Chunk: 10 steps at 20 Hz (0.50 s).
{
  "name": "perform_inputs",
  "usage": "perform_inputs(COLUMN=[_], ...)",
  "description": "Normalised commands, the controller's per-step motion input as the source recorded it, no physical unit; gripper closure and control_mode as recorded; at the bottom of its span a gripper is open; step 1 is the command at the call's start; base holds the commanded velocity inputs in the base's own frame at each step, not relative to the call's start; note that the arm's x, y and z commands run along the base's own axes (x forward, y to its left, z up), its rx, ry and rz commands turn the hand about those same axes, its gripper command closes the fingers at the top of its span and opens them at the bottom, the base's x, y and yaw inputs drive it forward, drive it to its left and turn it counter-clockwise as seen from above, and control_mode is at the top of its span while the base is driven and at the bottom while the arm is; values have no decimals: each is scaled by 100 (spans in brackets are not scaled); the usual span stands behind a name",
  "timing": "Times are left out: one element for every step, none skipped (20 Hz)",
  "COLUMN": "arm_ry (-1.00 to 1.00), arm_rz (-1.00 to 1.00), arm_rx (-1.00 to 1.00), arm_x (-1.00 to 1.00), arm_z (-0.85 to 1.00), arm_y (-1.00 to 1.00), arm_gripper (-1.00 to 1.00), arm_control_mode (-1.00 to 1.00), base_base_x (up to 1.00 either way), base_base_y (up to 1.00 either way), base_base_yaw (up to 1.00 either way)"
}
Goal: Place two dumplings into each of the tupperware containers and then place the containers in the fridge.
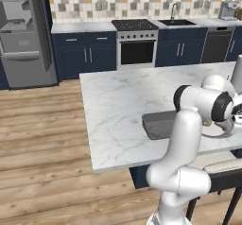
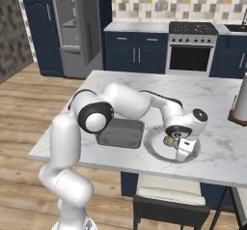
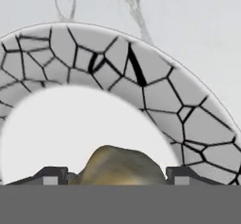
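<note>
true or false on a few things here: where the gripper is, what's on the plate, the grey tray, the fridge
1. The gripper is down over the plate. True.
2. A dumpling sits between the fingertips in the hand view. True.
3. The grey tray stands on a fridge shelf. False: it lies on the marble island top, next to the plate.
4. The fridge is shut. False: it stands open, shelves showing.
5. The plate's rim is plain white. False: it carries a dark crackle pattern.
</note>
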Motion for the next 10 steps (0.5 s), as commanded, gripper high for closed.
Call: perform_inputs(arm_ry=[-39,-37,-35,-30,-30,-30,-29,-28,-19,-13], arm_rz=[15,14,13,12,13,13,15,17,23,26], arm_rx=[34,30,23,18,16,14,11,7,1,0], arm_x=[-26,-29,-26,-17,-5,0,0,-2,0,0], arm_z=[73,87,99,100,100,100,100,100,99,76], arm_y=[4,1,3,6,16,21,29,42,66,93], arm_gripper=[100,100,100,100,100,100,100,100,100,100], arm_control_mode=[-100,-100,-100,-100,-100,-100,-100,-100,-100,-100], base_base_x=[0,0,0,0,0,0,0,0,0,0], base_base_y=[0,0,0,0,0,0,0,0,0,0], base_base_yaw=[0,0,0,0,0,0,0,0,0,0])
